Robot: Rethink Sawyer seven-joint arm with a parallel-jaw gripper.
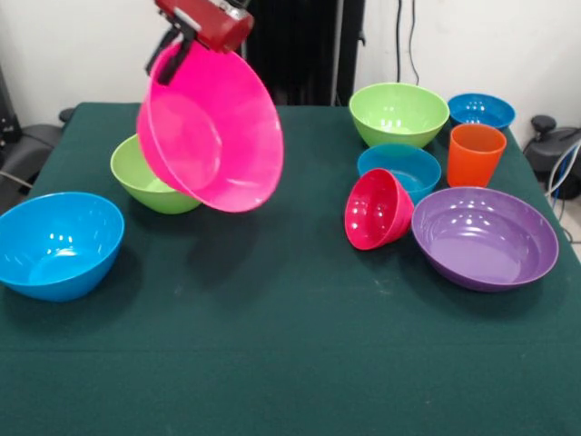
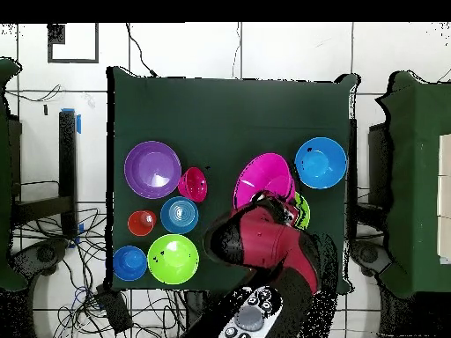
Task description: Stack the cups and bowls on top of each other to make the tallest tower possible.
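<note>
My gripper (image 1: 172,56) is shut on the rim of the big pink bowl (image 1: 213,132) and holds it tilted in the air above the table's left half. The pink bowl also shows in the overhead view (image 2: 262,179), with my arm (image 2: 264,242) over its near side. A lime green bowl (image 1: 145,180) sits right behind the pink one. A big blue bowl (image 1: 56,243) sits at the left. On the right are a lime green bowl (image 1: 398,113), two blue bowls (image 1: 480,110) (image 1: 404,168), the orange cup (image 1: 475,154), the small red-pink bowl (image 1: 377,209) lying tilted, and the purple bowl (image 1: 484,238). The light green cup is out of view.
The dark green table (image 1: 272,363) has open cloth across its front and middle. In the overhead view, cables and table frames lie on the floor beside the table (image 2: 229,114).
</note>
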